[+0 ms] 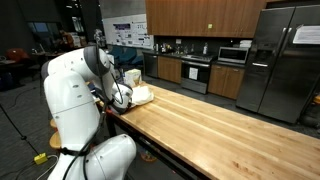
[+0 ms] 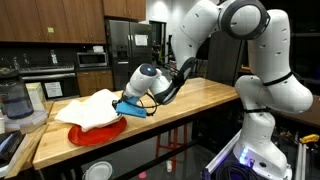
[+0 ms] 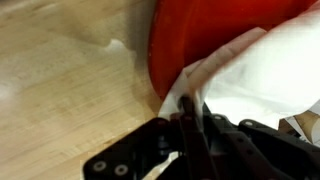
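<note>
Wrist view: black Robotiq gripper [image 3: 190, 128] has its fingers pressed together, pinching the edge of the white crumpled cloth [image 3: 262, 80]. The cloth lies in and over the red round plastic plate [image 3: 200, 35] and spills past its rim on the gripper side. The plate sits on the light wooden butcher-block counter [image 3: 60, 85]. In an exterior view the cloth [image 2: 93, 106] hides most of the plate [image 2: 100, 136], and only a red edge shows. A clear jug [image 2: 12, 102] stands further along the counter; contents unclear. Beyond it, a stainless steel fridge [image 1: 275, 60] stands against the back wall.
</note>
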You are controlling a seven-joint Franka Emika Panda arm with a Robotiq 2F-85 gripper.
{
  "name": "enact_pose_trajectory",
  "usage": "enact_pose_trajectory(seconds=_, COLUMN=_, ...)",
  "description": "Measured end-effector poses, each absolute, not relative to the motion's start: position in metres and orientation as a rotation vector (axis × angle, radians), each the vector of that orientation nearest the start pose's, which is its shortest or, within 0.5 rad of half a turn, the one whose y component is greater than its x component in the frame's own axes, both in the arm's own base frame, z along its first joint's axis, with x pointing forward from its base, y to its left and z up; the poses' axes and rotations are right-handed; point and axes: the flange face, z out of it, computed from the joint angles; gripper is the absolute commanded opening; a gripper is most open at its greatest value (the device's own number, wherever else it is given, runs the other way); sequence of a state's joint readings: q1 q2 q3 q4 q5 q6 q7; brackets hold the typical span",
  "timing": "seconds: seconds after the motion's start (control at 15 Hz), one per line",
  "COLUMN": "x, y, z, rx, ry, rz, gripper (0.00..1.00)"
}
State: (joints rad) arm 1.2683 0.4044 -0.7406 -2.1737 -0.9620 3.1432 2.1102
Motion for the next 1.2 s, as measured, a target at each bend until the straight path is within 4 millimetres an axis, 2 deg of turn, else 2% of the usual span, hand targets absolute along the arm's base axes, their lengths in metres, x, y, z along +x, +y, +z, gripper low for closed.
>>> enact_pose_trajectory(seconds=0.13, x=0.456, y=0.364, z=0.287, rx=-2.593, ry=0.664, rz=-0.866, gripper=0.02)
enact_pose_trajectory(seconds=0.2, x=0.457, y=0.363, z=0.288, rx=-2.591, ry=0.67, rz=-0.867, gripper=0.07)
enact_pose_trajectory(seconds=0.27, x=0.459, y=0.362, z=0.289, rx=-2.589, ry=0.676, rz=-0.868, gripper=0.32)
enact_pose_trajectory(seconds=0.33, x=0.459, y=0.361, z=0.29, rx=-2.588, ry=0.679, rz=-0.868, gripper=0.33)
enact_pose_trajectory(seconds=0.53, x=0.459, y=0.361, z=0.292, rx=-2.584, ry=0.68, rz=-0.868, gripper=0.49)
enact_pose_trajectory(seconds=0.73, x=0.457, y=0.363, z=0.296, rx=-2.576, ry=0.673, rz=-0.865, gripper=0.7)
enact_pose_trajectory(seconds=1.0, x=0.452, y=0.369, z=0.314, rx=-2.552, ry=0.63, rz=-0.876, gripper=0.98)
enact_pose_trajectory(seconds=1.2, x=0.448, y=0.371, z=0.335, rx=-2.524, ry=0.57, rz=-0.918, gripper=1.0)
